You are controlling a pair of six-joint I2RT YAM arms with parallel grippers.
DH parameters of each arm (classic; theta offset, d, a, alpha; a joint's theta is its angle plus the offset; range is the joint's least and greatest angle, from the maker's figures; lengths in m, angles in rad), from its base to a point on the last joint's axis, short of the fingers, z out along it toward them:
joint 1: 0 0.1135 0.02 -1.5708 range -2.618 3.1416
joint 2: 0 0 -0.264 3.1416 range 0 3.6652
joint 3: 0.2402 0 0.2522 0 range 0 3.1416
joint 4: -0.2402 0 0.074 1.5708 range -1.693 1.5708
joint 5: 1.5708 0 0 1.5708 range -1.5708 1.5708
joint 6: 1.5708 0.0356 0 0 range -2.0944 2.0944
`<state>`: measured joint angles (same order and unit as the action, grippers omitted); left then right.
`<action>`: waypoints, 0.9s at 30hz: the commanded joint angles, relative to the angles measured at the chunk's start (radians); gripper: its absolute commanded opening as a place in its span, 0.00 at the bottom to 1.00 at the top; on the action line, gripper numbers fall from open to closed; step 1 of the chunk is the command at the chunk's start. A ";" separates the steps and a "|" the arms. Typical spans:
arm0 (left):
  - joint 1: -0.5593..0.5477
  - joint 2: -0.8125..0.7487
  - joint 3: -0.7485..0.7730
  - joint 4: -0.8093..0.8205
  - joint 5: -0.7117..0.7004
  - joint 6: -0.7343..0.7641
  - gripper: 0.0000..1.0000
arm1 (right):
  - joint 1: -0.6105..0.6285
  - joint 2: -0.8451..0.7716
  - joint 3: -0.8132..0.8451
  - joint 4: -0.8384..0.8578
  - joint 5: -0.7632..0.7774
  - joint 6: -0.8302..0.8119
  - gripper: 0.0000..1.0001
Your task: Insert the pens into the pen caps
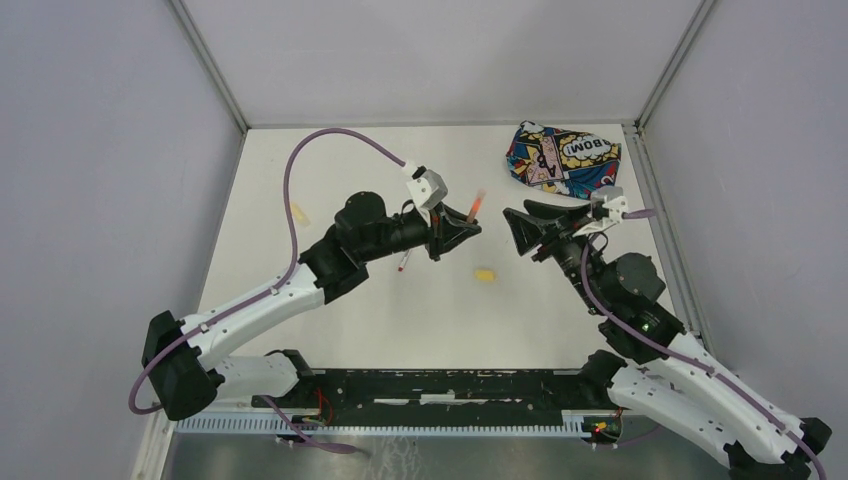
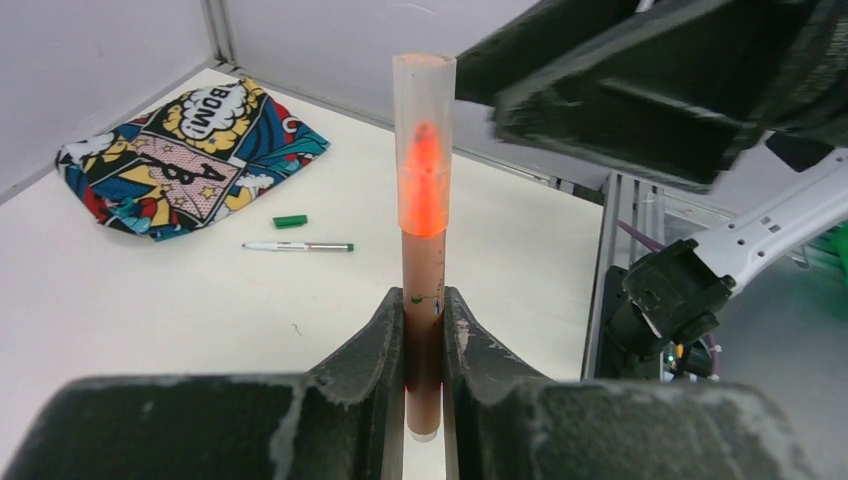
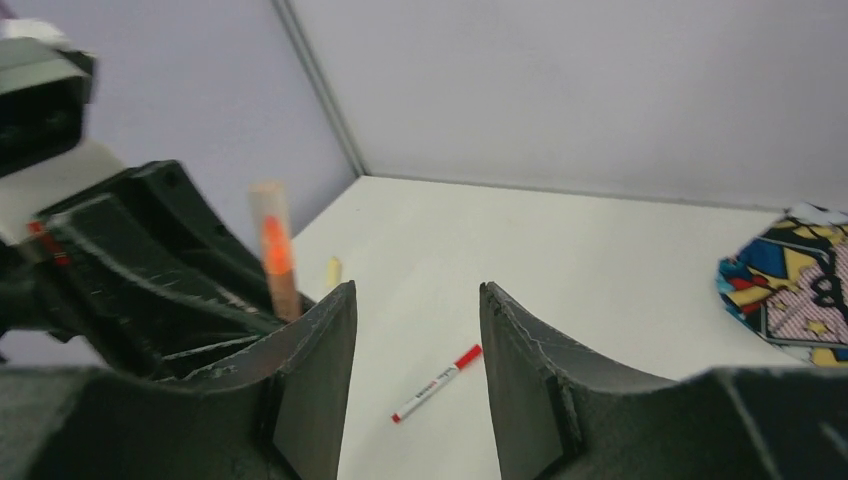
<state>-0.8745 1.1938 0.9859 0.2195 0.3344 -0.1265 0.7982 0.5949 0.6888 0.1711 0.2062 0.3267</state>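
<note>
- left gripper [image 2: 424, 300]: jaws clamped on the lower barrel of the orange pen [image 2: 424, 260], which stands upright between the matte black, scuffed fingers [image 2: 375, 350].
- The barrel looks brownish in the left wrist view. Its bottom end pokes out just below the grip, and its printed markings are too small to read.
- A translucent cap [image 2: 424, 110], a straight tube with a flat top, sits on the pen's upper end. The orange tip glows through it.
- right gripper [image 3: 415, 295]: jaws apart with nothing between them, just the red pen on the table behind. It sits just beside the capped pen and is not touching it. In the left wrist view it is a motion-blurred dark mass, cut off at the top edge.
- red pen [image 3: 437, 383]: whitish barrel, red end, flat on the smooth white table [image 1: 330, 330]. In the top view the left arm partly hides it.
- yellow cap [image 1: 485, 274]: a stubby piece lying loose on the table between the two grippers.
- green pen [image 2: 297, 246] lies flat with the green cap [image 2: 290, 221] just beside it, not touching.
- pouch [image 2: 190, 160]: crumpled comic-print fabric near the back wall, cut off at the right wrist view's edge.
</note>
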 commanded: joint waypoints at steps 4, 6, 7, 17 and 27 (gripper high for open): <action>-0.001 0.005 0.023 0.029 0.173 -0.032 0.02 | 0.004 0.104 0.068 -0.059 0.138 0.022 0.54; -0.001 0.011 0.030 0.011 0.193 -0.027 0.02 | 0.004 0.118 0.074 -0.033 0.118 0.022 0.54; -0.001 0.014 0.033 0.001 0.195 -0.021 0.02 | 0.004 0.118 0.072 -0.013 0.101 0.020 0.54; -0.001 0.036 0.025 -0.022 0.197 0.002 0.02 | 0.004 0.087 0.026 0.163 -0.053 -0.008 0.55; -0.001 0.031 0.023 -0.048 0.160 0.018 0.02 | 0.004 0.083 0.030 0.078 0.079 -0.009 0.57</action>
<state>-0.8745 1.2297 0.9863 0.1860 0.5156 -0.1310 0.7967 0.6880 0.7067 0.2771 0.1871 0.3168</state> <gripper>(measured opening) 0.207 0.567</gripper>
